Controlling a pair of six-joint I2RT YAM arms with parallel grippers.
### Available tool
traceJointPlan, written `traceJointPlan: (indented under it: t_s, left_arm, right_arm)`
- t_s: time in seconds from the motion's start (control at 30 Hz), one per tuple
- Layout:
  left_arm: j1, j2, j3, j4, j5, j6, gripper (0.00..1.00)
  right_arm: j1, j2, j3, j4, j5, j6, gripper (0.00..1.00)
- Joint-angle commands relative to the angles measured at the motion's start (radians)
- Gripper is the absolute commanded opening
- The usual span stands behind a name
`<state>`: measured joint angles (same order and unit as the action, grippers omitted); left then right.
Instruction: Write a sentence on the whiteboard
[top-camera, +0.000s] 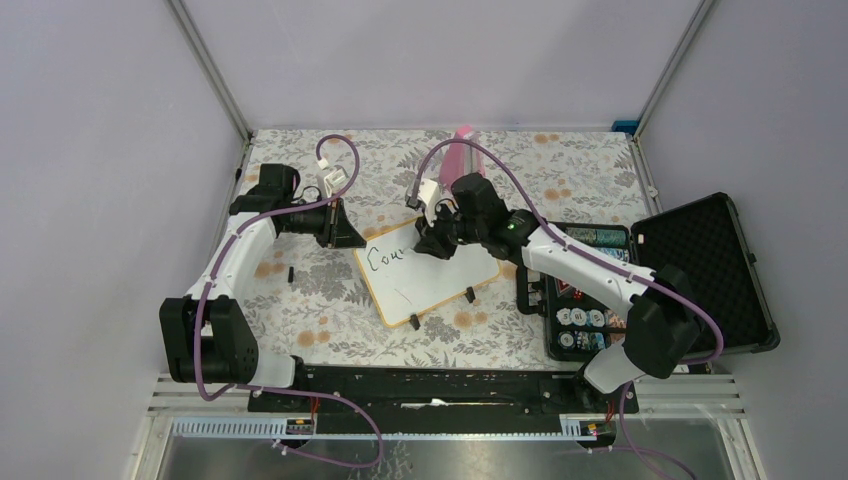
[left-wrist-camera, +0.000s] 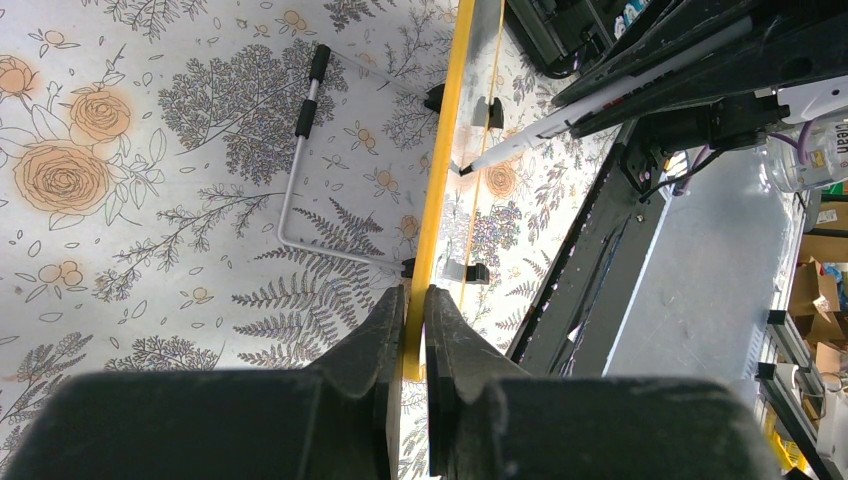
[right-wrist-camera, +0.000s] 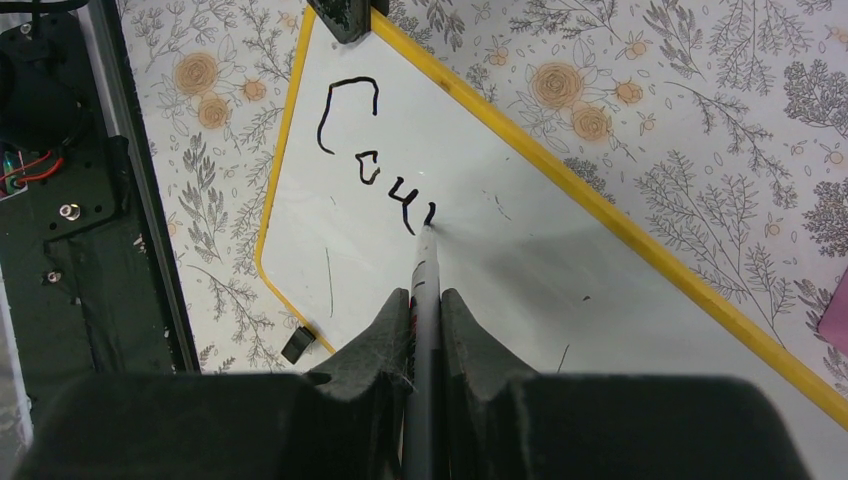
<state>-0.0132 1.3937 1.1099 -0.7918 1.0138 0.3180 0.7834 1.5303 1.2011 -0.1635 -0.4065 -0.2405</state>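
The whiteboard (top-camera: 430, 275) lies tilted on the floral table, with its yellow rim (right-wrist-camera: 600, 205) running across the right wrist view. My left gripper (top-camera: 352, 236) is shut on the board's far-left corner, its jaws pinching the yellow edge (left-wrist-camera: 432, 230). My right gripper (top-camera: 434, 246) is shut on a grey marker (right-wrist-camera: 424, 300) whose tip touches the board. The sentence (right-wrist-camera: 370, 165) reads about "Cou" and one more stroke in black. The same letters (top-camera: 388, 257) show in the top view. The marker (left-wrist-camera: 520, 145) meets the board in the left wrist view.
An open black case (top-camera: 650, 285) holding poker chips lies right of the board. A bent metal rod with black grips (left-wrist-camera: 300, 170) is the whiteboard's stand. A pink object (top-camera: 458, 150) stands at the back. The arms' base rail (top-camera: 430, 385) runs along the near edge.
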Motion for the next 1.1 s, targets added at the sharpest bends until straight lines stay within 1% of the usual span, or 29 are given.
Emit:
traceJointPlan:
  t_s: [0.0,0.23,0.6,1.07]
  left_arm:
    - [0.003,-0.016,-0.002,0.012,-0.008,0.014,0.0]
    - [0.004,-0.012,0.001,0.012,-0.005,0.013,0.0]
    - [0.004,-0.018,-0.002,0.012,-0.009,0.013,0.0]
    - [0.004,-0.015,-0.002,0.012,-0.007,0.013,0.0]
  right_arm:
    - [0.0,-0.028,-0.02,0.027,0.018,-0.024,0.0]
    - [0.001,-0.024,-0.014,0.022,0.0,-0.021,0.0]
    - [-0.009,0.0,0.043,0.024,0.014,0.008,0.0]
    - [-0.035,-0.014,0.041,0.022,0.013,0.009,0.0]
